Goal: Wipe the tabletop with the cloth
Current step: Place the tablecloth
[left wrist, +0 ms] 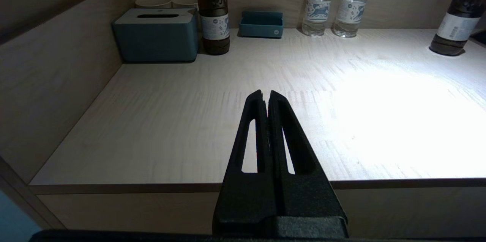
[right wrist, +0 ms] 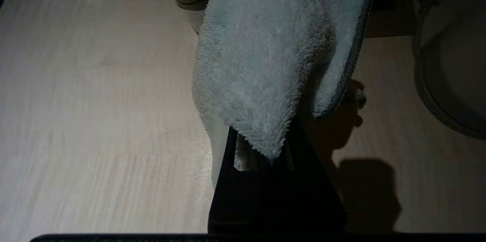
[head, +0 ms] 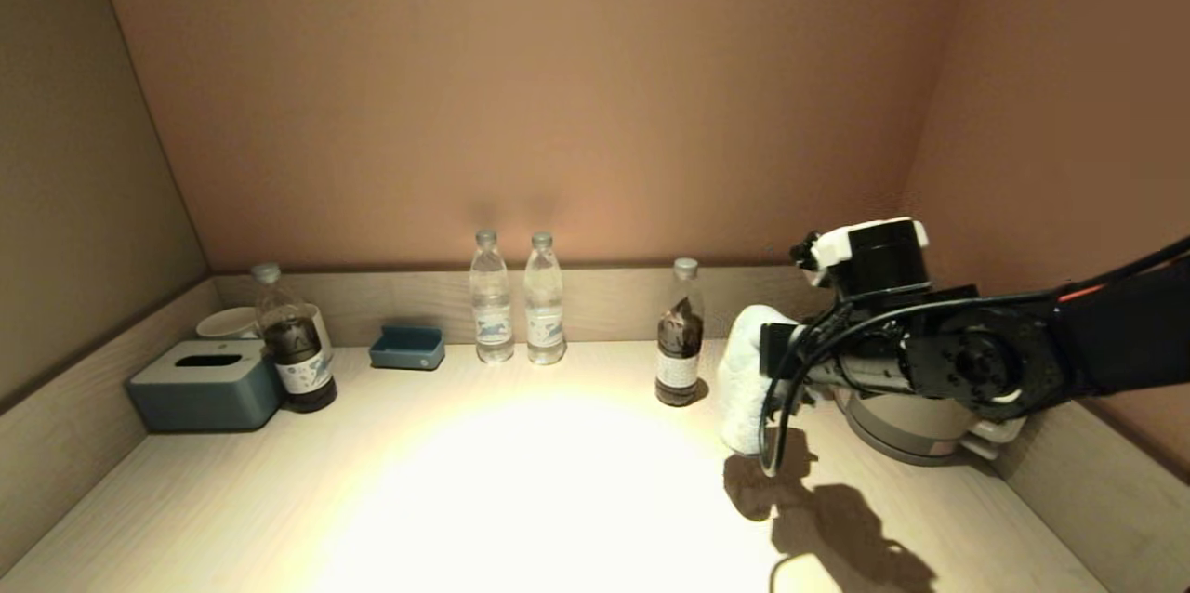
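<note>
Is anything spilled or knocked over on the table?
No, nothing stands out. All four bottles, like the dark bottle, stand upright on the dry tabletop. The right tool holds the cloth bunched up.

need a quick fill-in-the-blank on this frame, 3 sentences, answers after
1. The right gripper is shut on the ____.
2. The left gripper is shut and holds ____.
3. Between the blue tray and the dark bottle next to the cloth stand ____ clear water bottles.

Missing words: cloth; nothing; two
</note>
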